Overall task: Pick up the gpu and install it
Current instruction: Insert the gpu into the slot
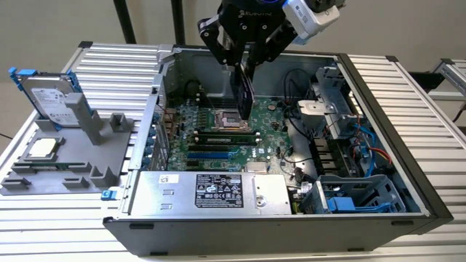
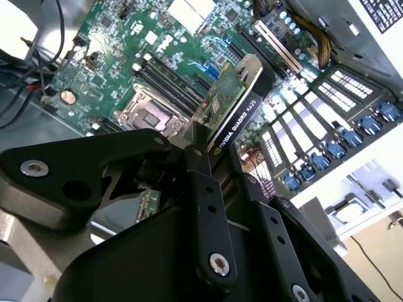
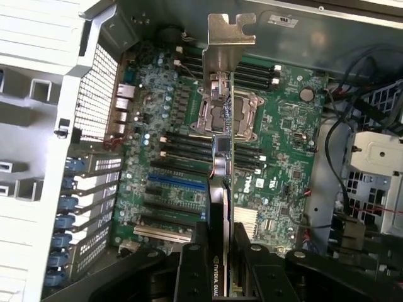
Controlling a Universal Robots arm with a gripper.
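My gripper [image 1: 244, 66] is shut on the gpu [image 1: 243, 97], which hangs on edge above the green motherboard [image 1: 218, 143] inside the open computer case [image 1: 407, 164]. In the first wrist view the gpu [image 3: 221, 157] points away from me, its silver end bracket [image 3: 230, 39] at the far end, over the CPU socket [image 3: 227, 116] and the memory slots. The black fingers [image 3: 192, 270] clamp the card's near end. In the second wrist view the gpu [image 2: 232, 108] shows its green board on one face and its black shroud on the other, held clear of the board.
A grey fixture [image 1: 65, 174] at the exterior view's left holds a silver hard drive with blue rails [image 1: 49, 101] and a small square CPU chip [image 1: 43, 147]. In the case are the power supply [image 1: 218, 191], a drive cage [image 1: 357, 199] and cables [image 1: 368, 150]. Blue slot clips [image 3: 63, 220] line the case wall.
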